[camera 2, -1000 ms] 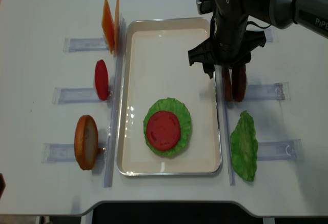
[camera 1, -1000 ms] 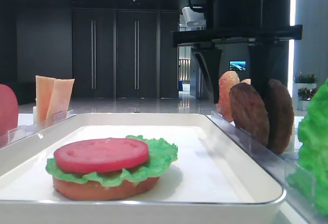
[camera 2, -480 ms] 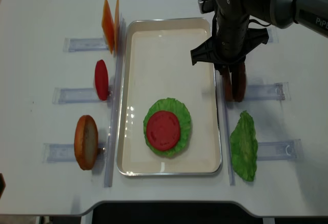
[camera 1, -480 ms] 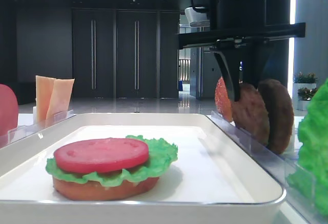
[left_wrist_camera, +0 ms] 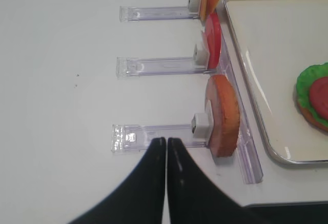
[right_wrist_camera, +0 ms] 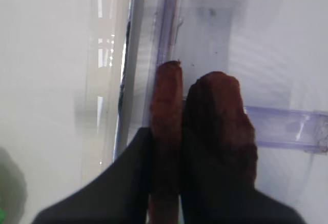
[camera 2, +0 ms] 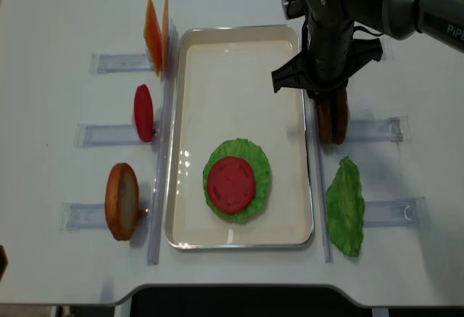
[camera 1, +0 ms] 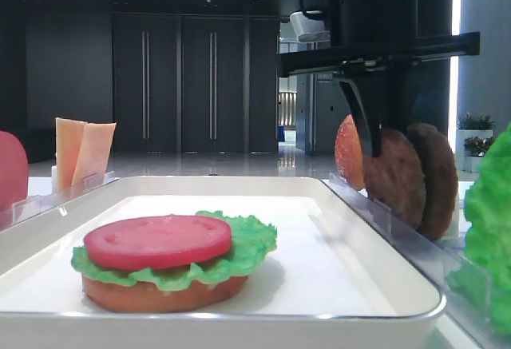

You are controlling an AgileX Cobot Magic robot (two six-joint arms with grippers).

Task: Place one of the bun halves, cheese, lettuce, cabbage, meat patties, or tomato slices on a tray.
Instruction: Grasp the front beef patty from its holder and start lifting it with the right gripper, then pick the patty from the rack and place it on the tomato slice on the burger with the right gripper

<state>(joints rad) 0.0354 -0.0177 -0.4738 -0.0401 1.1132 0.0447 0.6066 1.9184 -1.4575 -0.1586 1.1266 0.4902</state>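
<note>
Right wrist view is showing two meat patties (right_wrist_camera: 205, 147) standing on edge in a clear rack (right_wrist_camera: 287, 126), just beside the white tray (camera 2: 239, 63). They are looking thick, stiff and rough, so they are probably light and not slippery. Pinching one across its flat faces near the top edge is looking like the best hold. The right gripper (right_wrist_camera: 166, 183) is squeezing its fingers on the patty nearer the tray. The left gripper (left_wrist_camera: 166, 147) is pressing its fingers together, holding nothing.
</note>
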